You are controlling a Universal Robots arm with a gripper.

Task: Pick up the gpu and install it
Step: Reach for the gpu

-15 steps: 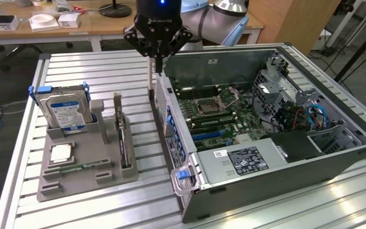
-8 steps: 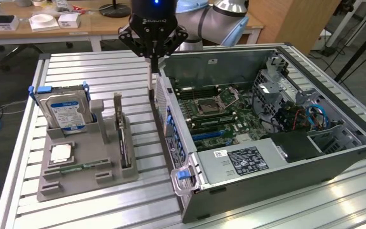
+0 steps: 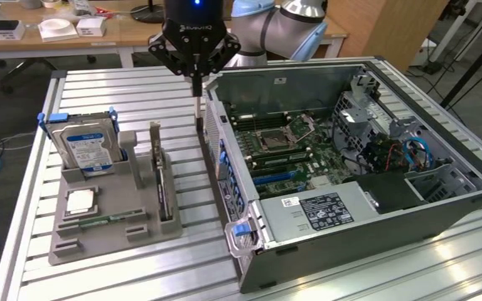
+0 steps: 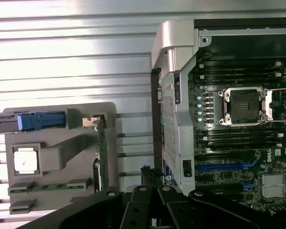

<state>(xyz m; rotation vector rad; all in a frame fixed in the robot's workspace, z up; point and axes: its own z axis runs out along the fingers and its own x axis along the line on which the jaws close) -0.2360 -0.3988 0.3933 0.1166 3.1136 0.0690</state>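
Grey tray point(image 3: 107, 237) on slatted table point(image 3: 107, 88) holds the gpu point(image 3: 161, 182), thin, upright, dark.

a robotics lab — slatted aluminium workbench point(image 3: 115, 88), open pc tower point(image 3: 391, 233), cluttered wooden desks point(image 3: 132, 35) behind.

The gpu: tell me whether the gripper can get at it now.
Probably yes. The gpu stands on edge in the gray holder, top edge bare, and the gripper hangs above and beside it with nothing between.
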